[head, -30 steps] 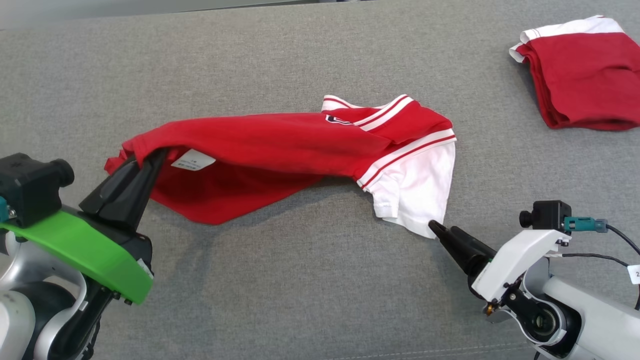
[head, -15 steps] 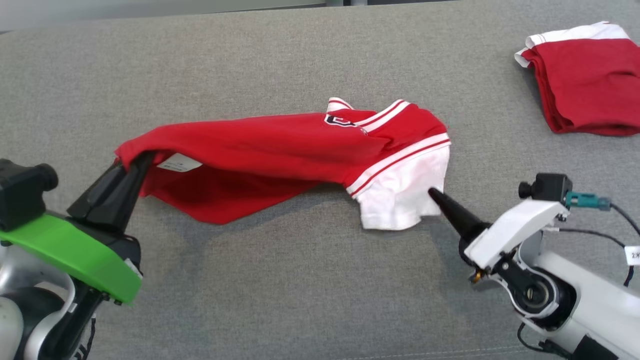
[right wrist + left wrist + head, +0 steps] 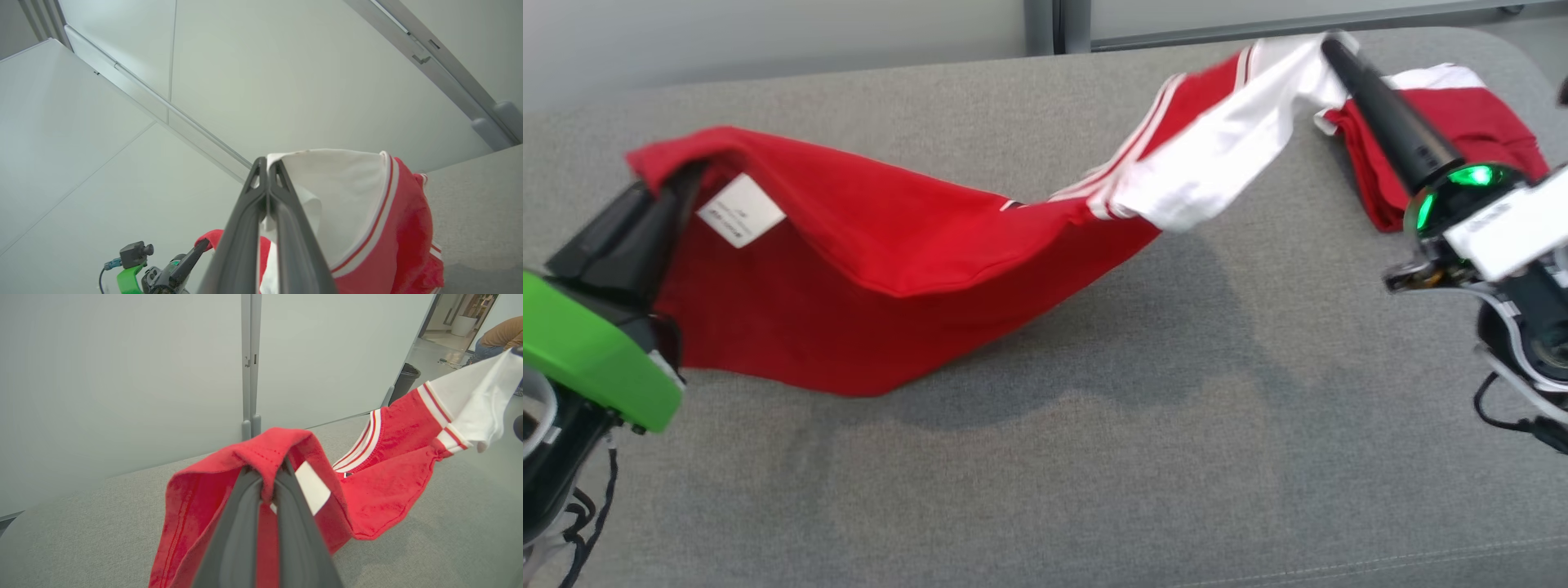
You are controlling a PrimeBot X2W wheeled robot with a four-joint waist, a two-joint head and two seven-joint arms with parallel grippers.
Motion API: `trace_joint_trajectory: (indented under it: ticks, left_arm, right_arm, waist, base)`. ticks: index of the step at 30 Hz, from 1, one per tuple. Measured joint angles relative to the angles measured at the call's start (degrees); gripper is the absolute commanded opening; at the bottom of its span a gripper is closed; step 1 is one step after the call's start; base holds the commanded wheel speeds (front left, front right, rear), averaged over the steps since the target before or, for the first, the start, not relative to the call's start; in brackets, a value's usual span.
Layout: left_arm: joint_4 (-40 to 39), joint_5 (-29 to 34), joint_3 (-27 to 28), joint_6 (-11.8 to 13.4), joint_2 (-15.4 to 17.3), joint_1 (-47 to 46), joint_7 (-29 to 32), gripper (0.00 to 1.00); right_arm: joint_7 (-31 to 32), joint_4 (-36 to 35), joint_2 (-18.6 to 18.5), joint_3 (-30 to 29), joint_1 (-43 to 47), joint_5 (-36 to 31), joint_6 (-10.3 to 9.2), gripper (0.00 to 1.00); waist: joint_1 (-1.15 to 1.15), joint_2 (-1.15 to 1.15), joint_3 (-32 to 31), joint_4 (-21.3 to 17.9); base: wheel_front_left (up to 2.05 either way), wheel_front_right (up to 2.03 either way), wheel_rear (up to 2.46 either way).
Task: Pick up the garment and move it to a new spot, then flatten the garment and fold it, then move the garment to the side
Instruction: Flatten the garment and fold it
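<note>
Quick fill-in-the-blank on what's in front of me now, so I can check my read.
The left jaws are shut on the shirt's ___ end.
The right jaws pinch its ___ sleeve.
The label hangs beside the ___ jaws.
The shirt's middle sags toward the ___ cushion.
Missing words: red; white; left; grey.

Nothing legible anywhere. The white care label [image 3: 739,211] sewn inside the hem of the red shirt [image 3: 866,245] carried a few lines of small dark print, too fine to read in the head view. In the left wrist view the label [image 3: 312,490] showed blank white. A dark navy-and-white scrap of a chest crest [image 3: 1011,205] peeked out at a fold near the striped trim, with no letters or numbers made out.
</note>
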Motion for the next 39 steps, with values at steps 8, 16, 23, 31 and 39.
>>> trace_joint_trajectory:
  ticks: [8, 16, 23, 31, 39]
  left_arm:
    - [-7.11, -8.61, -0.43, -2.21, 0.88, -1.39, 5.9, 0.0]
    - [-16.72, -18.46, 5.56, -0.85, 3.58, -1.18, 11.49, 0.0]
    - [-9.85, -20.62, 3.77, 0.01, 6.45, 0.71, 17.8, 0.0]
    - [4.42, -16.12, -1.14, -0.52, 5.28, -9.93, 18.58, 0.0]
    - [12.02, 2.69, -2.25, -3.72, 0.65, -34.05, 6.04, 0.0]
  right_arm:
    - [-0.77, -21.83, -3.98, -9.92, -2.13, 0.0, 8.73, 0.0]
    - [-1.43, -31.56, -8.81, -22.53, 3.21, 3.39, 1.59, 0.0]
    - [-1.43, -26.35, -3.43, -23.71, 9.25, 12.5, -3.32, 0.0]
    - [-1.42, -11.73, 3.49, -15.89, -1.32, 17.69, -4.17, 0.0]
    - [-1.43, 15.46, 4.21, -16.15, -25.29, 6.12, -4.13, 0.0]
  waist:
    - [0.0, 0.0, -3.98, -2.16]
    - [0.0, 0.0, -6.29, -6.69]
    - [0.0, 0.0, -3.78, -7.83]
    - [0.0, 0.0, 1.97, -6.14]
    - [0.0, 0.01, 8.14, -3.21]
  base:
    - [0.0, 0.0, 0.0]
    - [0.0, 0.0, 0.0]
    - [0.0, 0.0, 0.0]
    - [0.0, 0.0, 0.0]
    - [0.0, 0.0, 0.0]
